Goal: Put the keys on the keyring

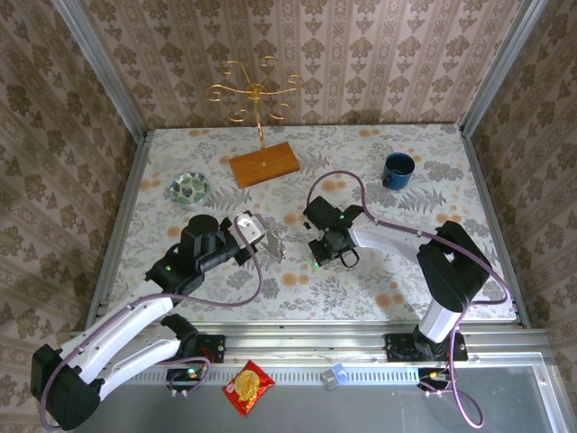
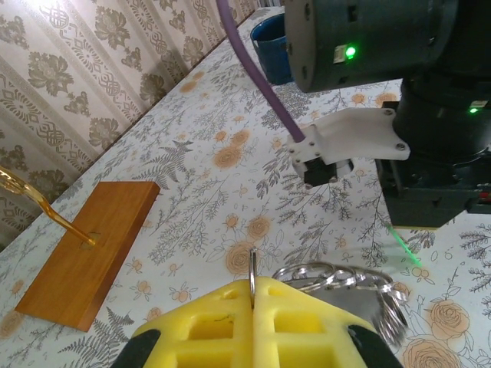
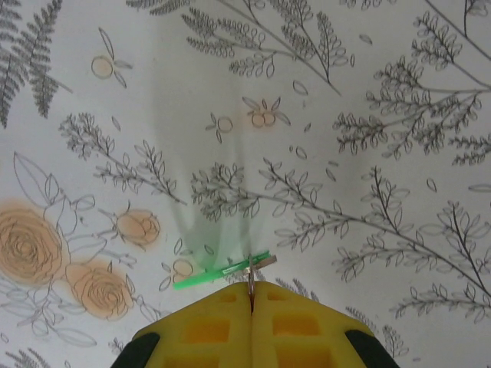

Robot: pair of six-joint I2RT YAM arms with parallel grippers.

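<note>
The keyring, a cluster of silvery wire loops, is held up well above the table near its middle, a little toward the left edge. The left tool has its yellow fingers pressed fully together on one thin loop of it, and the rest of the loops hang off to the side. Near it, toward the right edge, the right tool is likewise fully closed. It pinches one key at its fingertips just above the table, with the green head sticking out sideways and a short metal end showing on the other side. From above, keyring and key sit apart with bare table between them, so I judge both parts are picked up and roughly facing each other but nothing is threaded yet. Bringing the key's hole onto an open end of a loop is left to do. Whether another key already hangs among the loops is too small to tell. Toward the far right corner stands a blue cup whose inside is dark and unreadable. Near the left edge a patterned bowl shows nothing distinct inside. A gold wire stand on its wooden base stands by the far edge.
</note>
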